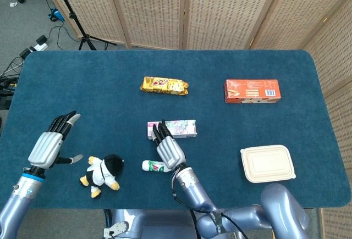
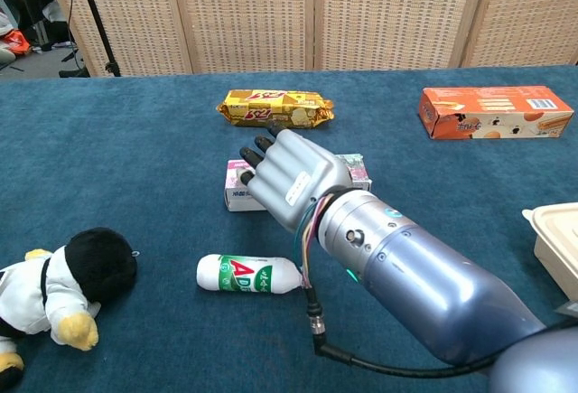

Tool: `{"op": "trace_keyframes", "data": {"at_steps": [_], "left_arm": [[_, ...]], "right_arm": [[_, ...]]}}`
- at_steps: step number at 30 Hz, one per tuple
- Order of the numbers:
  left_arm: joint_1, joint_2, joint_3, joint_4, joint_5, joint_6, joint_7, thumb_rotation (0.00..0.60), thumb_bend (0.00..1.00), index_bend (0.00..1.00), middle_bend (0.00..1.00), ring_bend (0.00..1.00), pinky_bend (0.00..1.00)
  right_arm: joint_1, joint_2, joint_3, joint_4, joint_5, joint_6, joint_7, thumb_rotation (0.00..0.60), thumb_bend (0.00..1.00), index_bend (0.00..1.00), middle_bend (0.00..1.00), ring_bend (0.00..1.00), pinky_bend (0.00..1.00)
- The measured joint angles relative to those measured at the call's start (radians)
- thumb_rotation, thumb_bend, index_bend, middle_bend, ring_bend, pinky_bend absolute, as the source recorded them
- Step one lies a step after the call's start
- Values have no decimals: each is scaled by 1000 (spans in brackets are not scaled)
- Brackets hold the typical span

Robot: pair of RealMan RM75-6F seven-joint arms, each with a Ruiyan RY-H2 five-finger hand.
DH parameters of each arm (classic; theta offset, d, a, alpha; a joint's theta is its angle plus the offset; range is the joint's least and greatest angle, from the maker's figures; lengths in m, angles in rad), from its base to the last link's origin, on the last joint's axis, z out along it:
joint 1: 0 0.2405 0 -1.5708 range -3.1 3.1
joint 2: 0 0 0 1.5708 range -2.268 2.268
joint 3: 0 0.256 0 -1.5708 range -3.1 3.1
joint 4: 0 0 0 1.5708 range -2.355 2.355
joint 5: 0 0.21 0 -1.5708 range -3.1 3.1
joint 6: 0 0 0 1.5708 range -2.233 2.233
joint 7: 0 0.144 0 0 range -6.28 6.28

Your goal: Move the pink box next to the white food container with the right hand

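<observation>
The pink box [image 1: 180, 127] [image 2: 354, 169] lies flat in the middle of the blue table, long side left to right. My right hand [image 1: 167, 148] [image 2: 285, 176] hovers over its left end with fingers straight and spread, holding nothing; it hides the box's middle in the chest view. The white food container [image 1: 267, 163] [image 2: 557, 243] sits closed at the table's right front, well apart from the box. At the left front edge my left hand [image 1: 50, 143] stays open above the cloth, empty.
A small white bottle with a red-green label [image 1: 152, 166] [image 2: 242, 274] lies just in front of the pink box. A black-and-white plush toy [image 1: 103, 173] [image 2: 54, 293] sits front left. A yellow biscuit pack [image 1: 163, 85] [image 2: 274, 107] and an orange box [image 1: 252, 90] [image 2: 495, 111] lie further back.
</observation>
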Motion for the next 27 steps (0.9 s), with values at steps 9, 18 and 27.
{"op": "trace_keyframes", "data": {"at_steps": [9, 18, 27], "left_arm": [[1, 7, 1, -4, 4, 1, -12, 600, 0, 0, 0, 0, 0], [1, 19, 0, -8, 5, 0, -33, 600, 0, 0, 0, 0, 0], [-2, 19, 0, -3, 2, -8, -38, 600, 0, 0, 0, 0, 0]], "right_arm": [[21, -33, 15, 24, 8, -17, -13, 600, 903, 43, 0, 0, 0], [46, -87, 29, 81, 10, -47, -9, 600, 905, 44, 0, 0, 0], [68, -126, 45, 146, 7, -84, 9, 600, 903, 43, 0, 0, 0]]}}
